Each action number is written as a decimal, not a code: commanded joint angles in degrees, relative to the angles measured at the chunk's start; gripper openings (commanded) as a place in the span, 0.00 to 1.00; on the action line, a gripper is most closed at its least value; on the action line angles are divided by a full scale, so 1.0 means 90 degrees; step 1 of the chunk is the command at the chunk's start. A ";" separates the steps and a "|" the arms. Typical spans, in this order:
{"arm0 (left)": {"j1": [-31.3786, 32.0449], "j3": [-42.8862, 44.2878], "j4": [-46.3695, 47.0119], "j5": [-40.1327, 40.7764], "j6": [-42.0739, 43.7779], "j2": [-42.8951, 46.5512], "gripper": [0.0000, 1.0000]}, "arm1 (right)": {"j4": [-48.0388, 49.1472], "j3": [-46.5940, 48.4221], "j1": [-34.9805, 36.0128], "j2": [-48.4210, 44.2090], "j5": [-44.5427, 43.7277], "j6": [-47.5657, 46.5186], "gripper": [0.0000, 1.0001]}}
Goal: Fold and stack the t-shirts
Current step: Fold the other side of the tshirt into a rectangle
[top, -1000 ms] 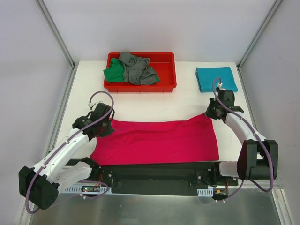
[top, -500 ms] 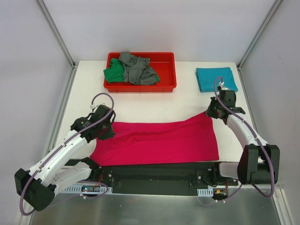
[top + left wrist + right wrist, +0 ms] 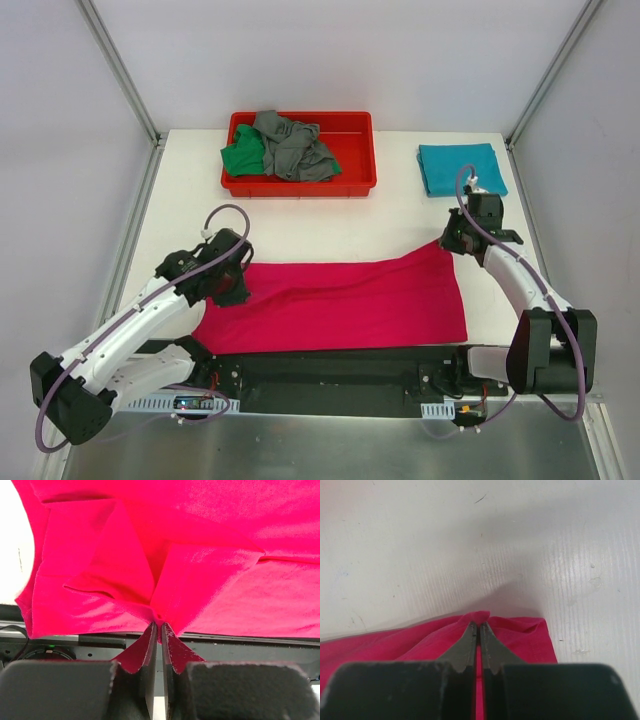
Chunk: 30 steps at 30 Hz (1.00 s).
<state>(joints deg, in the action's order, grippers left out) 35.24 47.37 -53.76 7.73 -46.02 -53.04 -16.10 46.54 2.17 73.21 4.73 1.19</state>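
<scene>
Light and limp, the magenta t-shirt lies spread at the near edge of the table. It will likely sag, so corners suit best: the left gripper clamps its far-left corner, the right gripper its far-right. Beyond lies a folded teal t-shirt.

so the green shirt is mostly buried under the grey shirt, only its 9 o'clock side and a bit at 4 o'clock peeking out. and the pink shirt runs off the left wrist view at 12 and 3 o'clock
</scene>
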 commanded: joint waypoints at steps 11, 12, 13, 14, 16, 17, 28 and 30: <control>0.0166 -0.0625 -0.0248 -0.0165 -0.0307 -0.0259 0.06 | -0.0272 -0.0533 -0.0007 -0.0605 -0.0486 -0.0064 0.04; 0.0166 -0.0703 -0.0219 -0.0184 -0.0307 -0.0298 0.06 | -0.0282 -0.0543 -0.0007 -0.0576 -0.0487 -0.0064 0.04; 0.0166 -0.0771 -0.0160 -0.0214 -0.0297 -0.0318 0.06 | -0.0282 -0.0543 -0.0007 -0.0537 -0.0487 -0.0064 0.04; 0.0166 -0.0839 -0.0082 -0.0243 -0.0297 -0.0337 0.06 | -0.0291 -0.0533 -0.0007 -0.0508 -0.0680 -0.0064 0.04; 0.0166 -0.0957 0.0122 -0.0369 -0.0297 -0.0396 0.09 | -0.0301 -0.0543 -0.0017 -0.0439 -0.0692 -0.0054 0.05; 0.0166 -0.1006 0.0259 -0.0448 -0.0268 -0.0406 0.10 | -0.0311 -0.0552 -0.0007 -0.0410 -0.0701 -0.0054 0.06; 0.0166 -0.1114 0.0495 -0.0692 -0.0112 -0.0445 0.26 | -0.0799 -0.0865 -0.0007 -0.0819 -0.1365 0.0287 0.15; 0.0166 -0.1104 0.0485 -0.0712 -0.0092 -0.0309 0.27 | -0.0964 -0.0942 -0.0007 -0.0985 -0.1550 0.0394 0.15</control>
<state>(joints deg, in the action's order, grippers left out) 36.40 37.54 -49.06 2.87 -47.29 -57.69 -21.34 38.83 2.17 68.16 -4.86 2.55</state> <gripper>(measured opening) 0.253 0.144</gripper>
